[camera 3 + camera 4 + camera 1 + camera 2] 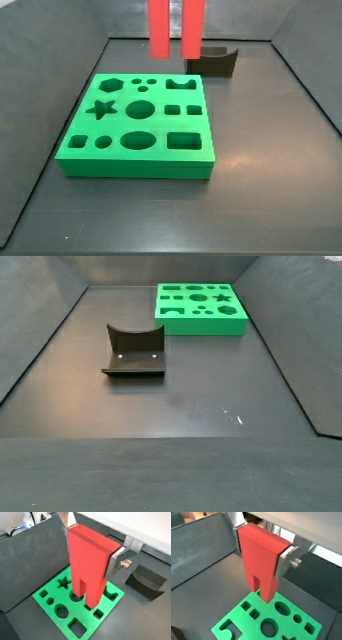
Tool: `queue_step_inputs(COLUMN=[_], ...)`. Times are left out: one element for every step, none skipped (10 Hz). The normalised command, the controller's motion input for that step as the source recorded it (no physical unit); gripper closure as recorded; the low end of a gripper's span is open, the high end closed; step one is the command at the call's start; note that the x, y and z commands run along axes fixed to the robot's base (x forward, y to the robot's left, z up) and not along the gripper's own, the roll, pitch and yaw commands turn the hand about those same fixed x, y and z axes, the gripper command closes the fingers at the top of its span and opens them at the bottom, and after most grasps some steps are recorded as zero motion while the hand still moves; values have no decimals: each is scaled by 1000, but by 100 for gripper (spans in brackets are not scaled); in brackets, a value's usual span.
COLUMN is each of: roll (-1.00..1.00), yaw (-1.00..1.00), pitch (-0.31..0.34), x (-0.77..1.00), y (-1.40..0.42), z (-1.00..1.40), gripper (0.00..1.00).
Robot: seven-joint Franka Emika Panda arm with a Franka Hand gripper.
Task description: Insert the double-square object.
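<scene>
Above the green board (79,607), gripper (93,549) fingers (122,558) clamp the red double-square object (89,559) upright, legs down, clear of holes.

Double-square object (90,562) in the tool (100,554), legs down above the board (187,150); notched block (134,353) beside it.

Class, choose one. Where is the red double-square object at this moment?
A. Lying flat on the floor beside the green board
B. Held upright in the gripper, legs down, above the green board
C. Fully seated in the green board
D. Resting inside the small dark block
B: in both wrist views the gripper clamps the double-square object upright, legs pointing down over the green board; in a side view its leg ends hang clear above the board.
</scene>
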Motion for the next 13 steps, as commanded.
queue_step_inputs(roll=[34,3,54,256,371,421,424,381,321,200,33,0,16], yaw=[283,337,349,277,266,0,-126,-283,-349,-317,-171,0,131], pitch=[66,24,0,0,0,63,176,203,180,94,4,-17,0], x=[871,783,663,537,257,246,243,163,0,-289,-443,-331,-89], y=[240,211,71,-114,-211,-214,-94,-51,-29,-3,0,0,0], z=[-483,-511,-577,-680,-514,-451,-323,-286,-303,-340,-320,-260,-220], gripper=[100,100,100,100,100,100,100,100,100,100,100,100,100])
